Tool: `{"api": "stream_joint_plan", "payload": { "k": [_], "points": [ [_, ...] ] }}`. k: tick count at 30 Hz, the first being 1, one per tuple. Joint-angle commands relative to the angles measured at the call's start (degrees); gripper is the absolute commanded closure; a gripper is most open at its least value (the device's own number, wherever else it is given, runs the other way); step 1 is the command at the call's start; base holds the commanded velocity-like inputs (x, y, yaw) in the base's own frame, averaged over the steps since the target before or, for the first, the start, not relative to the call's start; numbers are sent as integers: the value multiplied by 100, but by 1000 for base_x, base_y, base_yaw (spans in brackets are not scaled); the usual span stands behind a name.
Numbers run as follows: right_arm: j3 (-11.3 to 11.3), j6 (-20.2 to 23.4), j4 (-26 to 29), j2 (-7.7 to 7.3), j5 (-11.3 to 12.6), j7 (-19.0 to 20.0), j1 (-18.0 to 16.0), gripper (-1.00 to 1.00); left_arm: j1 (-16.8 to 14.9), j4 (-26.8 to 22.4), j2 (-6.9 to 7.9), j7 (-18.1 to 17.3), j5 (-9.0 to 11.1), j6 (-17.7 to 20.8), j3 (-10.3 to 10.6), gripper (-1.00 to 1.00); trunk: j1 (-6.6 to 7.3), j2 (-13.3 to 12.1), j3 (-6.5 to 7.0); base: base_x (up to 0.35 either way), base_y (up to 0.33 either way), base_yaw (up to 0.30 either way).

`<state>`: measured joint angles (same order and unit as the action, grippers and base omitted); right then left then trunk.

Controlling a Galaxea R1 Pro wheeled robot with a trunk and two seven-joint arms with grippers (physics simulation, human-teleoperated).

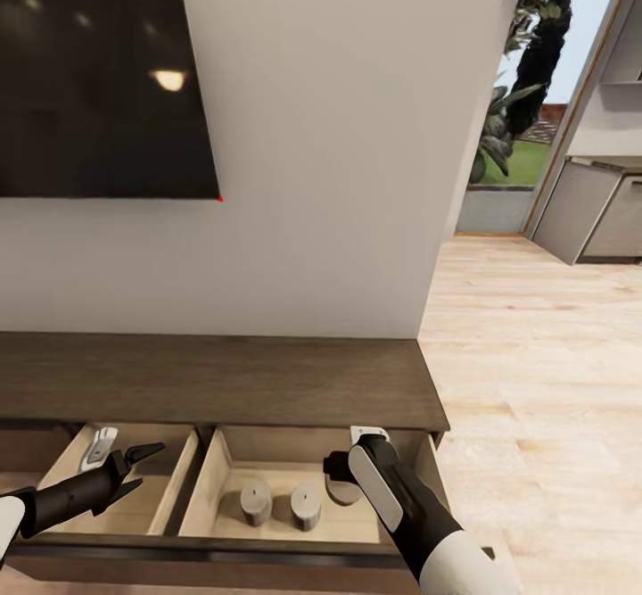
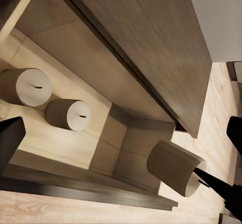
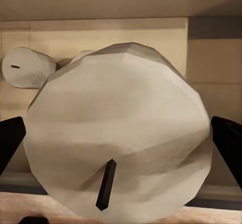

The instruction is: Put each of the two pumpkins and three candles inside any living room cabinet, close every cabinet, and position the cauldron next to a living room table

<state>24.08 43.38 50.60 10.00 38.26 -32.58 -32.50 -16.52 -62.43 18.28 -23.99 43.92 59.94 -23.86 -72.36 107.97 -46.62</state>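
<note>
The long dark-brown cabinet point(image 1: 223, 381) has a drawer pulled out, showing two pale compartments. Two candles point(image 1: 256, 501) point(image 1: 305, 506) stand side by side in the right compartment, and they also appear in the left wrist view point(image 2: 30, 85) point(image 2: 70, 114). My right gripper point(image 1: 343, 481) reaches into that compartment near its right wall, shut on a third candle point(image 3: 121, 108) point(image 2: 175, 167) that is held tilted. My left gripper point(image 1: 138, 468) hovers open over the left compartment with nothing between its fingers. The pumpkins, the cauldron and the table are out of view.
A dark TV screen point(image 1: 98, 78) hangs on the white wall above the cabinet. A small white fitting point(image 1: 98, 446) on my left gripper's wrist shows in front of the left compartment. Light wooden floor point(image 1: 535, 372) stretches to the right toward grey kitchen cupboards point(image 1: 597, 211) and a garden doorway.
</note>
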Motion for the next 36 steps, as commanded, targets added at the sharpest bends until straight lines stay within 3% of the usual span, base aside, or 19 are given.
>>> {"api": "stream_joint_plan", "payload": {
  "k": [1,13,19,36],
  "points": [
    [0,-3,-2,0,-3,4,-1,100,0,1,0,0,3,0,2,-100,-23,42,-18,0,0,0],
    [0,-73,-352,0,-13,15,-99,100,0,3,0,0,3,0,4,-100,-286,523,-234,0,0,0],
    [0,-414,-517,0,-78,21,-123,100,0,3,-5,4,3,0,4,-100,-418,764,-341,0,0,0],
    [17,-766,-793,0,-117,24,-133,100,0,3,-9,17,-4,-1,13,-100,-791,1445,-647,0,0,0]
  ]
}}
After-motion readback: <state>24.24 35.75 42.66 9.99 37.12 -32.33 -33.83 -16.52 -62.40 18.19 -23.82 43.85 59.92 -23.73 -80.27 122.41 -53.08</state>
